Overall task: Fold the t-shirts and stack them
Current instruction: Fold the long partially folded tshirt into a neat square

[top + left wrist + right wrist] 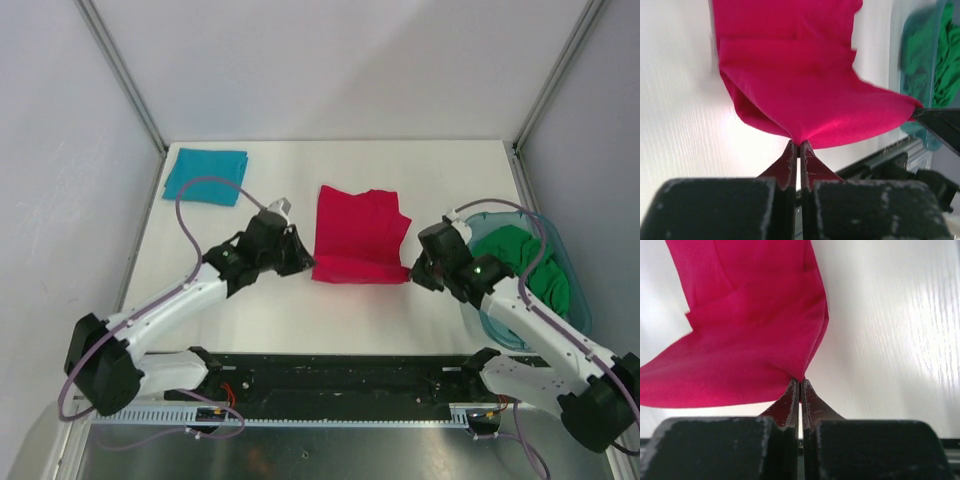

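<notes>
- Table [400, 170]: white top. Its near edge is hidden behind the arm bases and a black rail.
- Plastic tub [583, 305]: see-through blue-green, on the table's right side. The right arm crosses its near-left part, and it shows only as a blur in the left wrist view.
- Crimson t-shirt [355, 235]: on the middle of the table, partly folded, with its near hem stretched between the two sets of jaws. The layer count at each pinched corner cannot be made out. Its far part is cut off in both wrist views.
- Green t-shirt [520, 260]: bunched inside the tub, its near-left part covered by the right arm.
- Teal t-shirt [205, 176]: folded flat at the far-left corner of the table, well apart from the others.
- Left jaws: closed tight, pinching the crimson t-shirt's near-left corner.
- Right jaws: closed tight, pinching its near-right corner, just beside the tub.
</notes>
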### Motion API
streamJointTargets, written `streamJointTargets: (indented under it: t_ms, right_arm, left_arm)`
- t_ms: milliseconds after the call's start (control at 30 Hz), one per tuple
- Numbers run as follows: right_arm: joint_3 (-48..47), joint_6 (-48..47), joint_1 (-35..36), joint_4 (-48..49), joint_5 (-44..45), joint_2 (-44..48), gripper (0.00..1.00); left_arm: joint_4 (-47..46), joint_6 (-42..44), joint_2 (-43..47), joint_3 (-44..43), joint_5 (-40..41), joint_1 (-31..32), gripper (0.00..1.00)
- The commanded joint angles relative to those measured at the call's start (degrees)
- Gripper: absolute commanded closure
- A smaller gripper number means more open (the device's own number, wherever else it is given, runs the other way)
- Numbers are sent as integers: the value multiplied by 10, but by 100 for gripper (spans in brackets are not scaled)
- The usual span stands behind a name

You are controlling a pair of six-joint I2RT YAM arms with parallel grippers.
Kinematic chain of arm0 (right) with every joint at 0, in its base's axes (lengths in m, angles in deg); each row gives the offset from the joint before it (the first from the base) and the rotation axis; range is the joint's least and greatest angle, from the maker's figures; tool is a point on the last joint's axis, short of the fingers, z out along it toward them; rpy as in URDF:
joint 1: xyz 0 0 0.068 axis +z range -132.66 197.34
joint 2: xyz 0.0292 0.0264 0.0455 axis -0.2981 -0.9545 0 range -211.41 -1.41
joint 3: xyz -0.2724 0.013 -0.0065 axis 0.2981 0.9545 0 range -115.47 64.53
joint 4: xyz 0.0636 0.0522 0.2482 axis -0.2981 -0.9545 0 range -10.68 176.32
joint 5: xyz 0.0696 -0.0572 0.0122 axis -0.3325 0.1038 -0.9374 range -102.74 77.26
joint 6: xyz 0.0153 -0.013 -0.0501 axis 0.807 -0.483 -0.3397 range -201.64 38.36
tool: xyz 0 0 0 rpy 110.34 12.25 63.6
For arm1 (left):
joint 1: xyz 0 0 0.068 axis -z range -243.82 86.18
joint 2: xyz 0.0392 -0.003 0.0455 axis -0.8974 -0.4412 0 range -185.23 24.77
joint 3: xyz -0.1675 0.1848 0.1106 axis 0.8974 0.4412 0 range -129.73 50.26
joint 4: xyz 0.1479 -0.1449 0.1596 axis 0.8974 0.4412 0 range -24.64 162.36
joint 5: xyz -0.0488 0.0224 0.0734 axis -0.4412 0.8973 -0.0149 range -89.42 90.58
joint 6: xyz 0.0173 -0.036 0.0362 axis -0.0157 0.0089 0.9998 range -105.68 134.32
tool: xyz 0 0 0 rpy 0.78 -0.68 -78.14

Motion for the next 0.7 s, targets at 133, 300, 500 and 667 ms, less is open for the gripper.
streamJointTargets:
  t_ms: [133,300,500,667]
  right_arm:
    - [-99,-113,-118,113,-47,-127,100]
    - [-162,-143,-161,166,-69,-218,100]
    - [-234,-157,-212,211,-94,-324,100]
    - [-291,-159,-243,253,-113,-417,100]
  left_arm:
    - [1,84,-141,-182,19,-77,100]
    - [2,101,-235,-278,7,-112,100]
    - [1,120,-353,-400,-26,-150,100]
    - [2,135,-461,-508,-50,-169,100]
